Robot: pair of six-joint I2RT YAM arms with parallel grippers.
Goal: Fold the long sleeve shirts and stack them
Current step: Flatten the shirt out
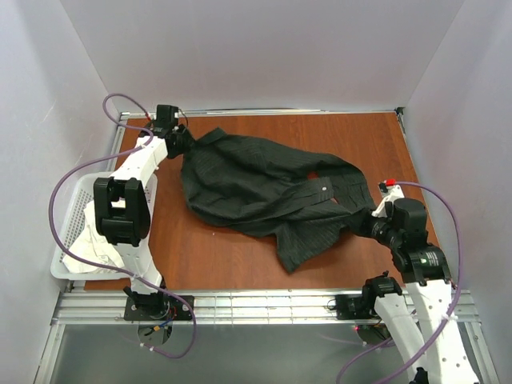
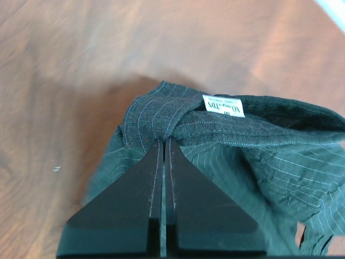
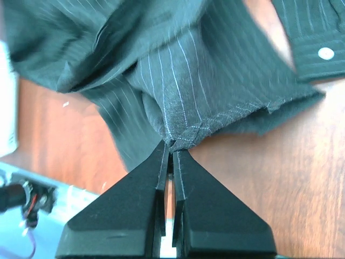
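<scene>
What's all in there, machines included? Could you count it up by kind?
dark pinstriped shirt: 1
white basket: 1
white cloth bundle in the basket: 1
robot arms: 2, left arm and right arm
Total: 5

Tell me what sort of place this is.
Probably a robot lab test cell: plain white walls box in a reddish-brown wooden tabletop, with a silver metal mounting rail along its near edge.
</scene>
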